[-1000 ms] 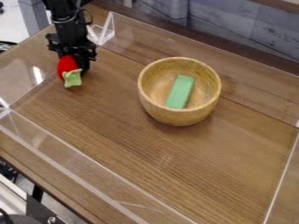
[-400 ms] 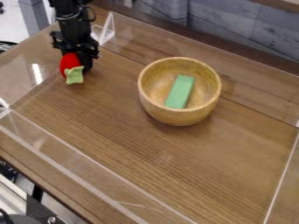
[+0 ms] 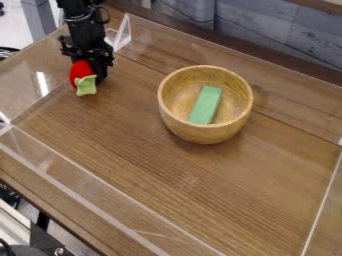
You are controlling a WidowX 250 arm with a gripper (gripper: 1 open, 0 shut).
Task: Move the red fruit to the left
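A black robot arm [image 3: 80, 15] reaches down from the top left of the view, its gripper [image 3: 88, 66] pointing straight down at the far left part of a brown wooden tabletop [image 3: 174, 190]. The fingers [image 3: 98, 61] are drawn nearly together and pinch the red fruit [image 3: 83, 74], a small rounded toy with a pale green leafy end [image 3: 86, 88] that sticks out below and toward the viewer. The fruit sits low, at or just above the tabletop; whether it touches the wood cannot be told from this angle. It lies near the left rear corner of the work area, close to the clear plastic wall [image 3: 40, 70] that runs around the tabletop's edge. Well apart from it, to the right and near the middle of the tabletop, stands a round wooden bowl [image 3: 171, 108]. Inside the bowl lies a light green rectangular block [image 3: 206, 104], resting at a slant on the bowl's bottom, with its long side running from the near left to the far right. A grey surface [image 3: 287, 35] shows beyond the far wall.
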